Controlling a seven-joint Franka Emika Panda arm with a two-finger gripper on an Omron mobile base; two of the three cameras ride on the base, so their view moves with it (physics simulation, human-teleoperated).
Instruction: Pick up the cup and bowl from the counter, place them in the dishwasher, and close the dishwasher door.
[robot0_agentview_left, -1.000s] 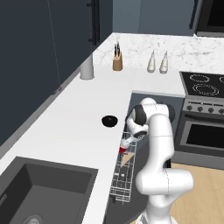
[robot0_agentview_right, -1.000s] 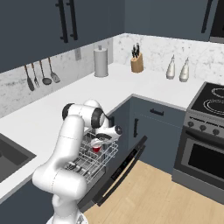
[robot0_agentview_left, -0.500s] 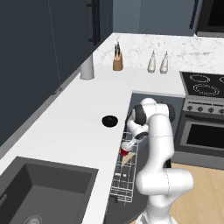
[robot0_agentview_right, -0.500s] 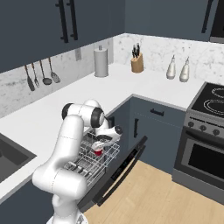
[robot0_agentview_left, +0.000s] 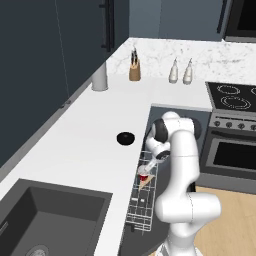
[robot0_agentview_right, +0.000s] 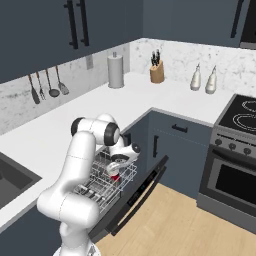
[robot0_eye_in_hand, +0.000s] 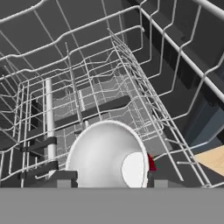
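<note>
On the white marble counter (robot0_agentview_left: 75, 150) your glossy black bowl (robot0_agentview_left: 125, 138) waits its turn, while right of it your gripper (robot0_agentview_left: 146, 167), fingers parting, hangs over the small red cup (robot0_agentview_left: 144, 178) in the dishwasher's wire rack (robot0_agentview_left: 141, 207).

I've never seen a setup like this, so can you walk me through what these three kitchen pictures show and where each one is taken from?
It is a computer-drawn kitchen with a white robot arm on a driving base. Two pictures come from cameras on the base, behind the arm to its left and right. The third looks out from the arm's hand, along its pincer.

The arm reaches down into the open dishwasher's pulled-out wire rack. The red cup is right at the pincer, inside the rack. In the hand picture you look straight into the cup's pale inside. The pincer looks to be letting go, but I cannot tell whether it is fully open.

The black bowl waits on the white counter. The dishwasher door hangs open.
</note>
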